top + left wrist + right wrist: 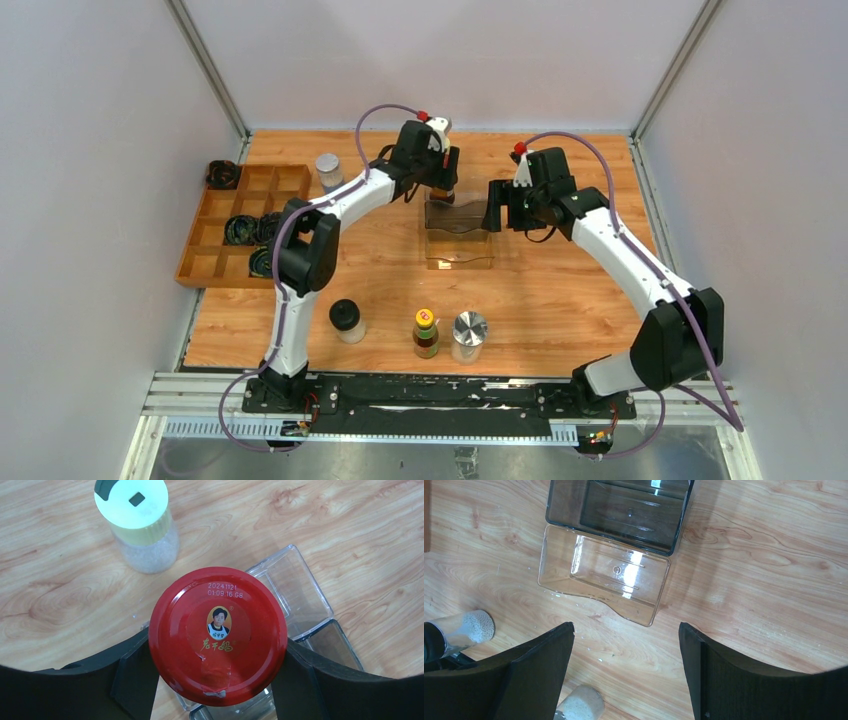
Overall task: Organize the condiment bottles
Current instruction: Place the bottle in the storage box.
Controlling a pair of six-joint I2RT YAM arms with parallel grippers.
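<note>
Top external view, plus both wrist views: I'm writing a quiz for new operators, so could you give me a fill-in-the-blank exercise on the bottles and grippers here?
1. The left gripper is shut on the red-lidded jar, while the right gripper is ___.
2. Seen from above, ___ containers stand in a row near the arms' bases: the black-capped jar, the sauce bottle and the silver-lidded jar.
3. The sauce bottle's cap is ___.

Missing words: open; three; yellow.
</note>
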